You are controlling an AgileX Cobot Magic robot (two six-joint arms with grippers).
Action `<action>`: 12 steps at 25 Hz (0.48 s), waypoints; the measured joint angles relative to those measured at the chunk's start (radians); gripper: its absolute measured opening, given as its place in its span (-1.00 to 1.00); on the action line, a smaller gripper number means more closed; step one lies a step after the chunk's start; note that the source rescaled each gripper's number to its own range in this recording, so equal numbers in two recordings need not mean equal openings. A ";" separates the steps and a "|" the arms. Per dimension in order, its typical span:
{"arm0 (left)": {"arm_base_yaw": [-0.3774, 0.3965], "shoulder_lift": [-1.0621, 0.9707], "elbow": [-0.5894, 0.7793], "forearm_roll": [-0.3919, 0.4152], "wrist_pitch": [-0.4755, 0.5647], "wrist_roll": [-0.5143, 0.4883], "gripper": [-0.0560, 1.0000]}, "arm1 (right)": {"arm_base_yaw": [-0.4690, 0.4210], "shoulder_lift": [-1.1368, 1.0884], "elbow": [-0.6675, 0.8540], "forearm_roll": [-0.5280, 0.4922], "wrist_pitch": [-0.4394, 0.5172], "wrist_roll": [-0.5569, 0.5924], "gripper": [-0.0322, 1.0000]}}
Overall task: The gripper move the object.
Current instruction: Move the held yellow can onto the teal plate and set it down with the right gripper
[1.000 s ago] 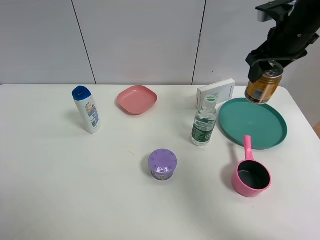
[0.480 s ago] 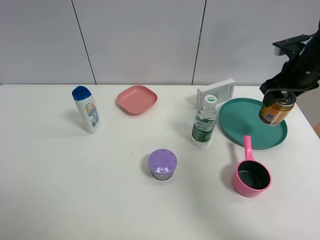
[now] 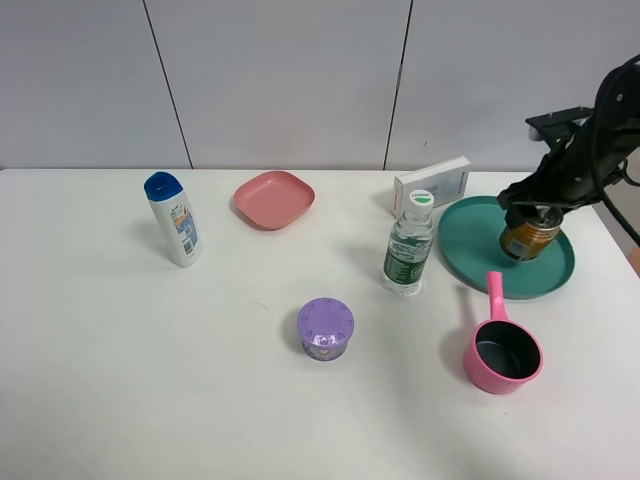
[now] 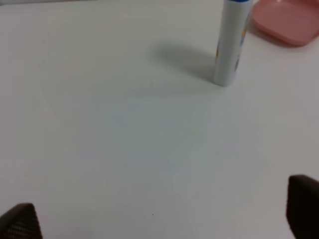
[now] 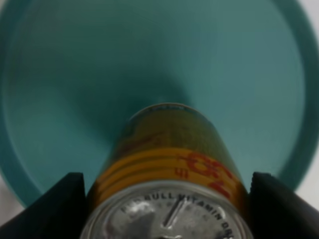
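The can (image 3: 528, 238) is down on, or just above, the teal plate (image 3: 470, 258) by the desk's (image 3: 150, 350) back right corner; a sec ago it hung well higher. My right pincer (image 3: 533, 210) is clamped on its sides, so release prob. comes next; left pincer (image 4: 162, 214) idle, fingers apart.

White bottle (image 4: 228, 45) standing upright on white table (image 4: 124, 139), pink plate (image 4: 289, 22) near it, dark jaws spread wide apart.
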 joint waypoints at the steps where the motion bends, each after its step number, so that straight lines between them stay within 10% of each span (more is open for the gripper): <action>1: 0.000 0.000 0.000 0.000 0.000 0.000 1.00 | 0.000 0.020 0.001 0.000 -0.006 0.012 -0.93; 12: 0.000 0.000 0.000 0.000 0.000 0.000 1.00 | 0.000 0.063 0.001 0.019 -0.031 0.037 -0.94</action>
